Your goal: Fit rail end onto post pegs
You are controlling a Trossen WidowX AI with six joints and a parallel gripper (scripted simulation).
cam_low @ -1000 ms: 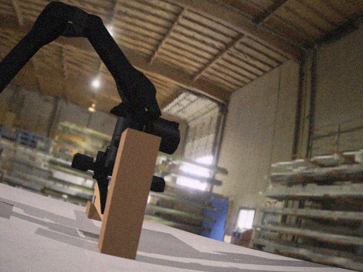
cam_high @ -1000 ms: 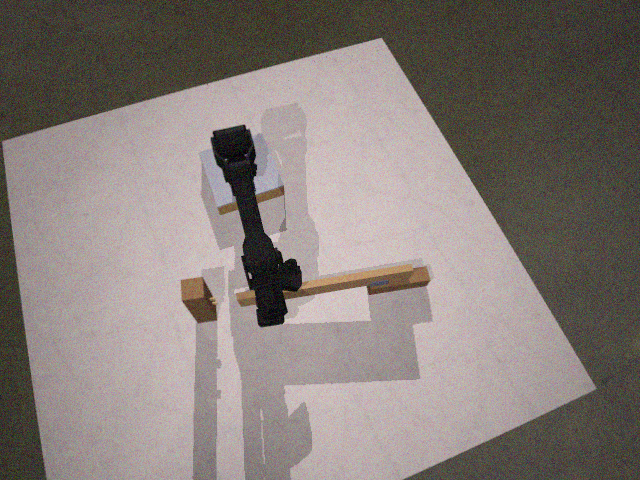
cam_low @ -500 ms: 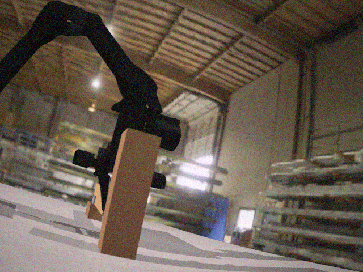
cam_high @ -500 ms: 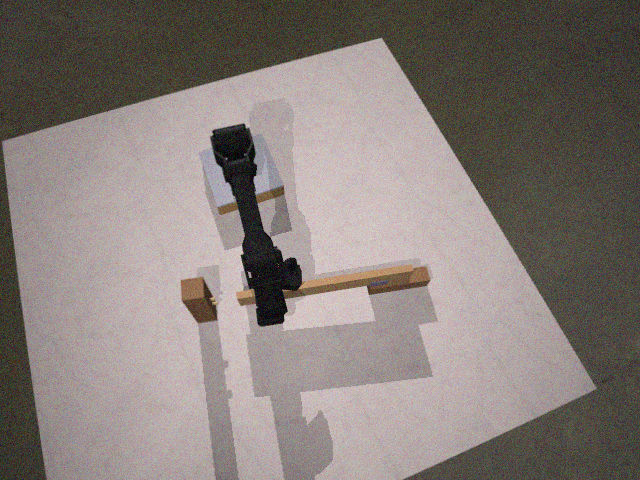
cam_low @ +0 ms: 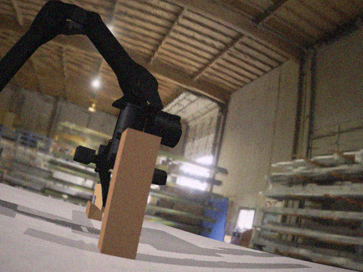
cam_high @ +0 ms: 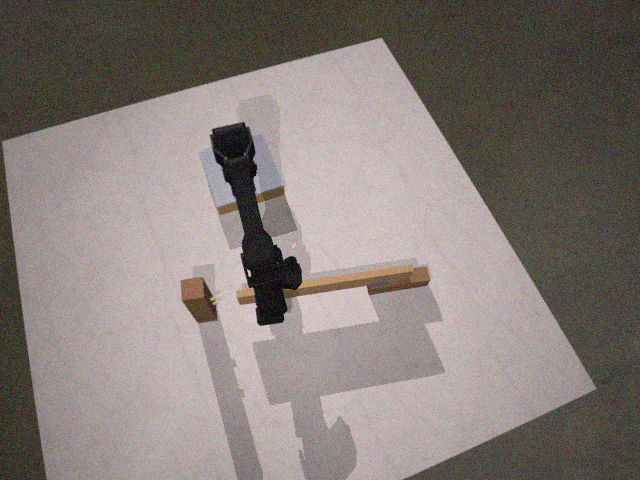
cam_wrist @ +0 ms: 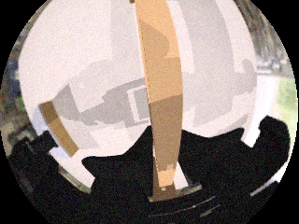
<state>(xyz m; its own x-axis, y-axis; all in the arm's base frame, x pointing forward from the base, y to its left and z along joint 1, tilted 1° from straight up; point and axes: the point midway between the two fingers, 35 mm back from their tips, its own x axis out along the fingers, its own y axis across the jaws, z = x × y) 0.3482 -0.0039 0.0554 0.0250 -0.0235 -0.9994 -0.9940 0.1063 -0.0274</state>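
The light wooden rail (cam_high: 351, 279) (cam_low: 98, 194) (cam_wrist: 163, 75) runs from the gripper to the low brown footboard block (cam_high: 400, 283) (cam_low: 93, 212), where its far end rests in the bracket. My gripper (cam_high: 272, 295) (cam_wrist: 158, 127) is shut on the rail close to its near end. That end looks raised off the table. The brown post (cam_high: 199, 304) (cam_low: 131, 193) stands upright just beyond it. Two pale pegs (cam_high: 215, 300) point from the post toward the rail end, with a small gap between them in the top view. The post hides the rail end in the exterior view. The end holes are not visible.
A bluish slab with a wooden edge (cam_high: 211, 170) (cam_wrist: 58, 128) lies under the arm's base, away from the rail. The arm reaches over from there. Long shadows of the arm, post and rail fall across the pale table (cam_high: 129, 206).
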